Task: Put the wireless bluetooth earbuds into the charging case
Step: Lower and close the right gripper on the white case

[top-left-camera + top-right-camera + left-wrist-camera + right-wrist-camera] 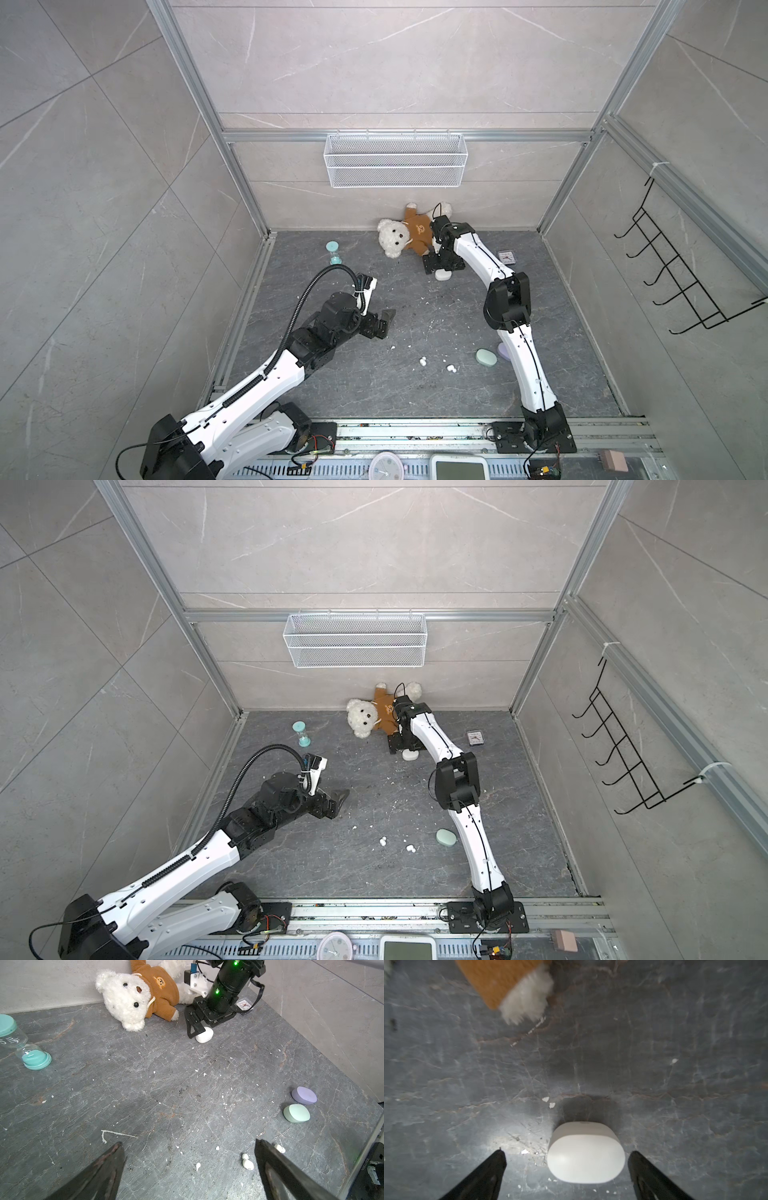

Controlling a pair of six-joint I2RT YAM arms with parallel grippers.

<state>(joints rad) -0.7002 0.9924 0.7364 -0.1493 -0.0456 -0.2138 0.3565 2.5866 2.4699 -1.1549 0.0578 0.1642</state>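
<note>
A shut white charging case [585,1159] lies on the dark floor next to the teddy bear's paw. My right gripper [566,1152] hangs open over it, one finger on either side with a gap to each. The same case [443,274] shows under the right gripper [441,269] in both top views. Two white earbuds [422,361] [450,368] lie loose near the front middle. My left gripper [188,1142] is open and empty above the floor, with one earbud [248,1162] just inside its finger and another [280,1148] partly hidden behind it.
A mint case [296,1113] and a lilac case [304,1095] lie shut by the right arm's forearm. The teddy bear [409,235] lies at the back wall, a teal sand timer [333,252] at back left, a small clock [507,257] at back right. White crumbs dot the floor.
</note>
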